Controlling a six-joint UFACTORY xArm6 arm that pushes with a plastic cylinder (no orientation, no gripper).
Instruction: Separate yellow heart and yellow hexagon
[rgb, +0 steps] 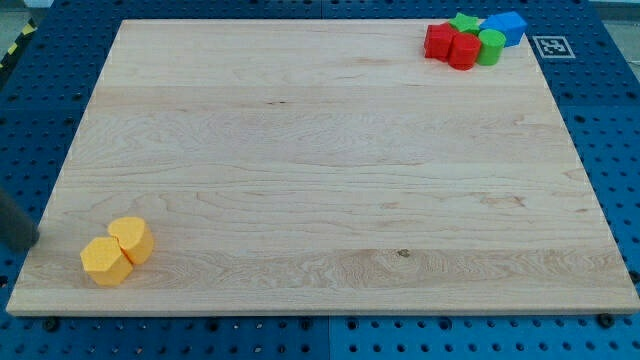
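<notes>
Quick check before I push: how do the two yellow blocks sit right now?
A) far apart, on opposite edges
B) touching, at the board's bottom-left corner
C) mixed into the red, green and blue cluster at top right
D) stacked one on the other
B: the yellow hexagon and yellow heart press side by side near the view's bottom-left corner of the board.

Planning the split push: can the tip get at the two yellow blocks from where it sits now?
Probably yes. My tip sits at the board's left edge, just left of the touching yellow heart and yellow hexagon, with nothing between. The other blocks cluster far off at the view's top right.
</notes>
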